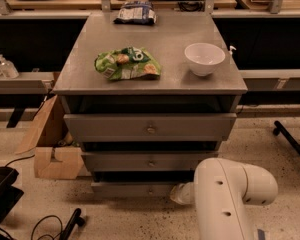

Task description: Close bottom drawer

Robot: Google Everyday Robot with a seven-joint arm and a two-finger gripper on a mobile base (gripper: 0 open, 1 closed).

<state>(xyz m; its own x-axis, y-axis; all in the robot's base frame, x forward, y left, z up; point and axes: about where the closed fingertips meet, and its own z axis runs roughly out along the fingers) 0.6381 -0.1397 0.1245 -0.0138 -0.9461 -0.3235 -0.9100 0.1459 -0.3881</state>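
Note:
The grey cabinet (150,81) has three drawer fronts. The bottom drawer (135,189) is the lowest, slim grey front with a small centre knob, and it sticks out a little just above the floor. My white arm (230,194) comes in from the lower right. My gripper (180,194) is at the right end of the bottom drawer's front, mostly hidden behind the arm. I cannot tell whether it touches the front.
A green chip bag (127,63) and a white bowl (204,58) sit on the cabinet top, with a blue bag (135,12) at the back. A cardboard box (50,149) stands left of the cabinet. Cables and a black object (2,194) lie at lower left.

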